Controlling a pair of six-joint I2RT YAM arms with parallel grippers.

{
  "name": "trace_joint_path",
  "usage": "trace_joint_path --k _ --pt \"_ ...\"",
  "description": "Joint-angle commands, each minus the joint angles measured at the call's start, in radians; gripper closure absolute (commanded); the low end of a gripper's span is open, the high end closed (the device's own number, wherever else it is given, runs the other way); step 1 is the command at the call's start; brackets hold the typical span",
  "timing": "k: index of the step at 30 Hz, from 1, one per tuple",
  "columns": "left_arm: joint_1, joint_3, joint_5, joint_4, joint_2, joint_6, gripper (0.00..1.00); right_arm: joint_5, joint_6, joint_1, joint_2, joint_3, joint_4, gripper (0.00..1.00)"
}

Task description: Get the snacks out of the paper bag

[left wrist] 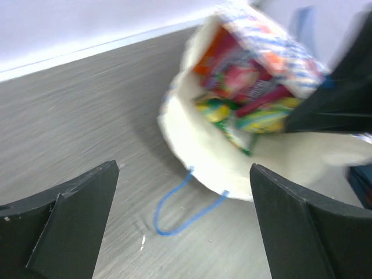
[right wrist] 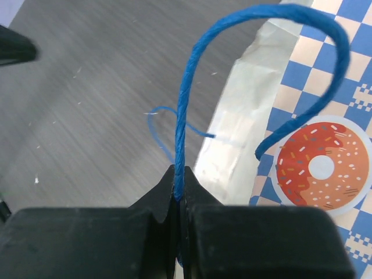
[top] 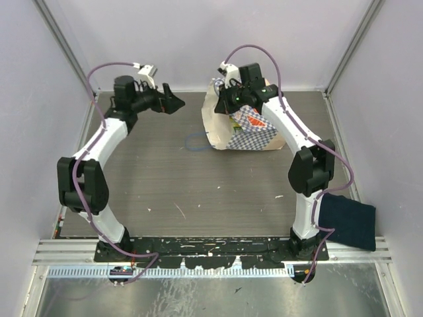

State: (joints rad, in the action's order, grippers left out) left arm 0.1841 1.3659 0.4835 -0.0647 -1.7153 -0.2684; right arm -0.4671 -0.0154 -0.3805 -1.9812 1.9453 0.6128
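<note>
- The paper bag (top: 213, 115) lies on its side near the back of the tabletop (top: 165, 178), just right of centre. Its mouth faces left and its long axis runs roughly left-right.
- The right gripper (right wrist: 179, 174) is clenched on one blue cord handle (right wrist: 186, 99) and holds it up. The other handle (top: 196, 140) just lies flat on the wood.
- The left gripper (top: 175, 102) is spread wide with nothing in it. It sits left of the bag and points straight at the opening, with a gap between them.
- The snacks (left wrist: 244, 87) are piled inside, just past the rim.
- My guess: the left arm is the one to reach in, moving rightward along the bag's axis. The right one looks busy on handle duty.
</note>
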Motion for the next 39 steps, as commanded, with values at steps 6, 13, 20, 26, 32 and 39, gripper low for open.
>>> trace_joint_path --k 6,13,20,26,32,39 --pt "-0.066 0.25 0.938 0.785 -0.021 0.749 0.02 -0.106 0.065 -0.069 0.149 -0.174 -0.157 0.99" --pt "-0.054 0.234 0.488 0.413 -0.034 0.291 0.02 -0.065 0.106 -0.072 0.168 -0.216 -0.193 0.99" --pt "-0.055 0.132 -0.168 0.014 -0.034 0.117 0.02 -0.014 0.143 -0.075 0.22 -0.277 -0.264 0.99" --pt "-0.055 0.003 -0.611 -0.496 -0.158 0.109 0.02 0.1 0.169 -0.077 0.301 -0.397 -0.331 0.99" --pt "-0.019 0.092 -0.901 -0.365 -0.246 0.051 0.02 0.108 0.203 -0.077 0.368 -0.506 -0.404 0.99" --pt "0.052 0.222 -1.134 -0.156 -0.231 0.126 0.02 0.127 0.253 -0.077 0.433 -0.589 -0.451 0.94"
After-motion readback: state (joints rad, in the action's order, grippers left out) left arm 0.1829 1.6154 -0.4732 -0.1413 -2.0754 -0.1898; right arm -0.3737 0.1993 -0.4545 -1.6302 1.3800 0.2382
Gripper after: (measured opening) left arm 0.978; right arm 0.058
